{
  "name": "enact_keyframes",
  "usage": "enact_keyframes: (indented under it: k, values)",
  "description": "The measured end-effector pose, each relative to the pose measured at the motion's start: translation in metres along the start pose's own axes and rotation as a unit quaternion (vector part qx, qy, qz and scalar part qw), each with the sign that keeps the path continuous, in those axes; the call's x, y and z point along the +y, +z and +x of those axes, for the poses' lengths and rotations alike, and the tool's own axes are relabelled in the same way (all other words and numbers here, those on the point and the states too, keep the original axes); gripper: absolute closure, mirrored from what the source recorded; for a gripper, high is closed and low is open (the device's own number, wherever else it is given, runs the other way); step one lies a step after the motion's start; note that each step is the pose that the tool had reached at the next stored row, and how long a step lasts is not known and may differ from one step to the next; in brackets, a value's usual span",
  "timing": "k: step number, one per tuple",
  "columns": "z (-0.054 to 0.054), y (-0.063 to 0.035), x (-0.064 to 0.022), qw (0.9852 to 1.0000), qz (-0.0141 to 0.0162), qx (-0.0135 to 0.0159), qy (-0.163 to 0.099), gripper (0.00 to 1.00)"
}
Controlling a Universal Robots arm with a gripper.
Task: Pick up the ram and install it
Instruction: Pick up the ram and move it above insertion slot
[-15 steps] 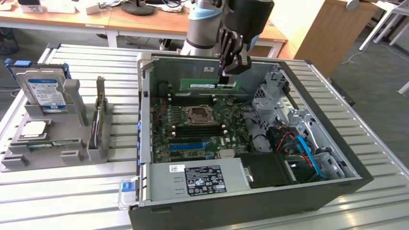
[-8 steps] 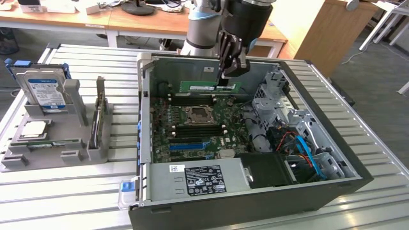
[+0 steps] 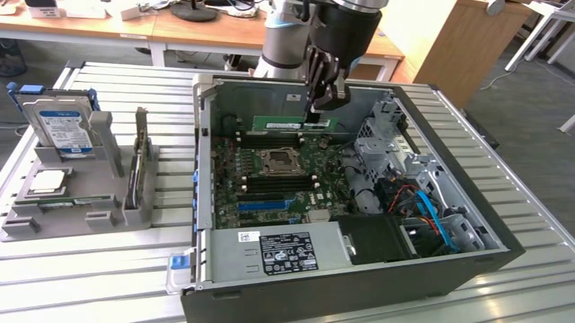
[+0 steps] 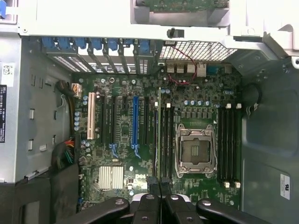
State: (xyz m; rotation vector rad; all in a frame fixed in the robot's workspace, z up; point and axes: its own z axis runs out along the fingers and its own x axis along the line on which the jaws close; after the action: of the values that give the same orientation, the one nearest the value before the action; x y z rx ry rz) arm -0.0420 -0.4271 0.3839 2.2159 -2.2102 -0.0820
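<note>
- The ram (image 3: 287, 124) is showing as one long, narrow, flat green board with a pale label strip. It is hanging level on its long edge inside the open case, over the near bank of slots.
- The gripper (image 3: 316, 120) is clenching the ram near one end. Its two black fingers are pressing on the board's flat faces.
- I cannot tell whether the ram's lower edge is touching a slot.
- The computer case (image 3: 359, 289) is lying on its side with the cover off. Its shell is black, and its bare grey sheet metal is facing up.
- The motherboard (image 3: 314, 182) is lying flat in the case. It is green and crowded with small round capacitors.
- One square CPU socket (image 3: 279, 160) with a shiny metal frame is sitting in the middle of the motherboard.
- Two banks of long black slots are flanking the socket, one on each side.
- In the wrist view, one long blue slot (image 4: 135, 119) and one white slot (image 4: 91, 122) are standing parallel. One finned silver heatsink (image 4: 110, 177) is lying near them.
- A grey plastic holder (image 3: 99, 202) is sitting on the ribbed metal table (image 3: 108, 262), at the exterior view's left.
- One boxy silver drive (image 3: 63, 128) with a blue-white label is standing upright in the holder.
</note>
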Motion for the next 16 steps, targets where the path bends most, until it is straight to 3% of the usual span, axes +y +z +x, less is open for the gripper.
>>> enact_keyframes:
  k: [5, 16]
  values:
    - [0.0000, 0.0001, -0.0001, 1.0000, 0.0000, -0.0001, 0.000, 0.88]
    - [0.0000, 0.0005, -0.0087, 1.0000, 0.0000, -0.0001, 0.000, 0.88]
